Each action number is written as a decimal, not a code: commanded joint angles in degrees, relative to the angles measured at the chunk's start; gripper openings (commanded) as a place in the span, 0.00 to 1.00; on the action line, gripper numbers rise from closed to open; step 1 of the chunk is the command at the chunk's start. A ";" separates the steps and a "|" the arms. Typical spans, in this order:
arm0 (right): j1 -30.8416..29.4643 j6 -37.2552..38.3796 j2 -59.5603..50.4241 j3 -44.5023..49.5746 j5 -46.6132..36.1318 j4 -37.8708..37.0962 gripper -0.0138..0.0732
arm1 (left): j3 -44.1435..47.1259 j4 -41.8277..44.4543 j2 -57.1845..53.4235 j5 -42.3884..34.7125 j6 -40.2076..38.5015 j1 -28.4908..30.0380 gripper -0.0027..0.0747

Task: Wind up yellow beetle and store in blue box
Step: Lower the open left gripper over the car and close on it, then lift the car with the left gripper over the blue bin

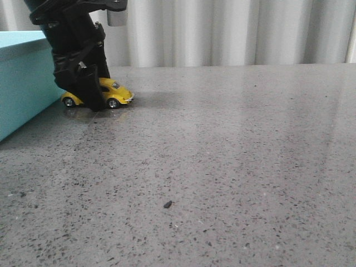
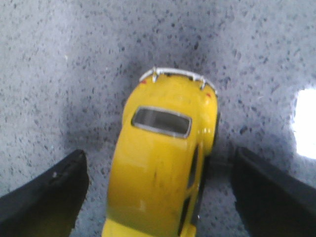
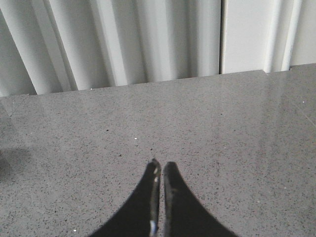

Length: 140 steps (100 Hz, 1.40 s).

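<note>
1. i read the yellow beetle (image 1: 114,92) as standing on its wheels on the speckled table (image 1: 233,156), just beside the blue box (image 1: 22,83), nose pointing toward the box.
2. my left gripper (image 2: 157,197) is down over the car. in the left wrist view its jaws are spread, one finger on each flank, both clear of the bodywork. nothing is pinched.
3. my right gripper (image 3: 160,173) hangs over bare table, well apart from the car, its jaws pressed together on nothing.
4. judgement: the grasp is not yet made, so winding and storing both remain.
5. risk: the car sits nearer one finger than the other. closing from here could let one finger touch first and roll or skew the car on its wheels.
6. risk: the rounded, glossy body offers little flat surface. a high pinch could squeeze the car downward and out of the jaws.
7. risk: the box wall is close, so a sideways shift of the arm could knock it.
</note>
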 commanded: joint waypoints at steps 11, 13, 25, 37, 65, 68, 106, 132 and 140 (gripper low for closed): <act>-0.10 -0.62 0.46 -1.38 -4.29 -0.28 0.09 | -1.72 -1.34 -3.14 -2.05 0.11 -0.41 0.72; -0.10 -0.62 0.46 -1.38 -4.29 -0.28 0.09 | -1.72 -1.34 -3.14 -2.00 0.11 -0.41 0.71; -0.10 -0.62 0.46 -1.38 -4.29 -0.28 0.09 | -1.72 -1.34 -3.14 -1.55 0.11 -0.41 0.56; -0.10 -0.62 0.46 -1.38 -4.29 -0.28 0.09 | -1.72 -1.34 -3.14 -1.29 0.11 -0.41 0.41; -0.10 -0.62 0.46 -1.38 -4.29 -0.28 0.09 | -1.72 -1.34 -3.14 -0.26 0.11 -0.41 0.18; -0.10 -0.62 0.46 -1.38 -4.29 -0.28 0.09 | -1.72 -1.34 -3.14 -0.26 0.11 -0.41 0.16; -0.10 -0.62 0.46 0.09 -4.86 -0.28 0.09 | -7.87 -2.74 -3.26 6.08 0.11 -0.41 0.01; -0.10 -0.62 0.46 1.11 -5.36 -0.28 0.09 | -16.90 -7.74 -3.26 11.73 0.11 -0.41 0.01; -0.10 -0.62 0.46 1.11 -5.58 -0.28 0.09 | -20.79 -7.87 -3.26 14.63 0.11 -0.41 0.01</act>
